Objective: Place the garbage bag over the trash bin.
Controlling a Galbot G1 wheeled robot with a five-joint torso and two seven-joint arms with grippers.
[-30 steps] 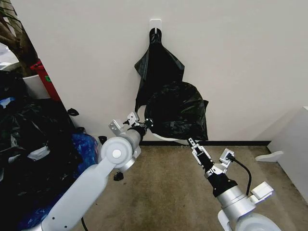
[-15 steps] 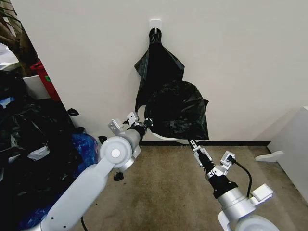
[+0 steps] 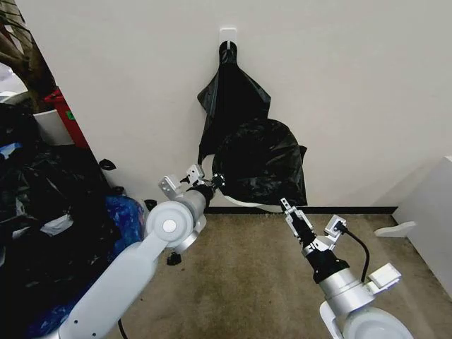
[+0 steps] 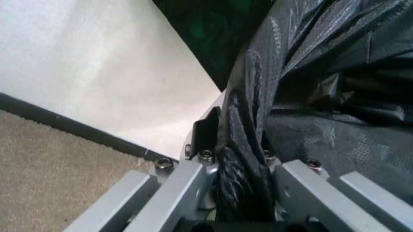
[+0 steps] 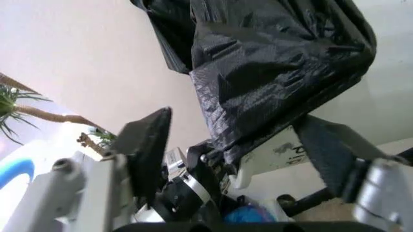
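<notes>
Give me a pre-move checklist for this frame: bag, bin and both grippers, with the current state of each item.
1. Left gripper has the garbage bag: ok, a fold of black film is clamped between its fingers at the bag's left edge.
2. Right gripper is ready to grasp: ok, open, just under the bag's lower right edge, holding nothing.
3. Bag covers the trash bin: ok for most of it, with a strip of white bin showing beneath the bag.
4. Bag is fully seated on the bin: cannot tell, the film hides it.
5. Bag is clear of the black bags on the wall hook: cannot tell, they overlap in the head view.
</notes>
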